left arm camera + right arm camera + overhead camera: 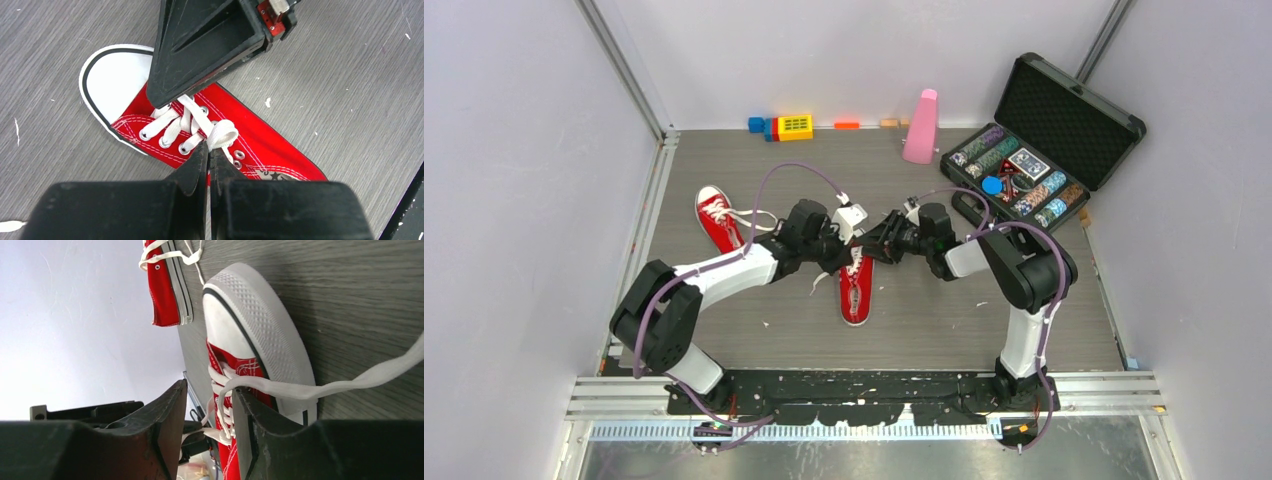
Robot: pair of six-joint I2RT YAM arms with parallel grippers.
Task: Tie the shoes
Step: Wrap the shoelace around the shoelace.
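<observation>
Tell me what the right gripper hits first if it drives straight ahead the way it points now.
Most likely the white laces on the nearer red canvas sneaker with the white toe cap, right beyond the open right gripper; one lace lies across a finger. Depth is hard to judge.

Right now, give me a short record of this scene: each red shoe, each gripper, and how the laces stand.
centre shoe: red canvas sneaker with white laces, under both grippers
other shoe: matching sneaker, apart, back left
left gripper: shut on a white lace loop
right gripper: open, at the centre shoe's laces
knot: not tied; one lace end trails loose on the table
</observation>
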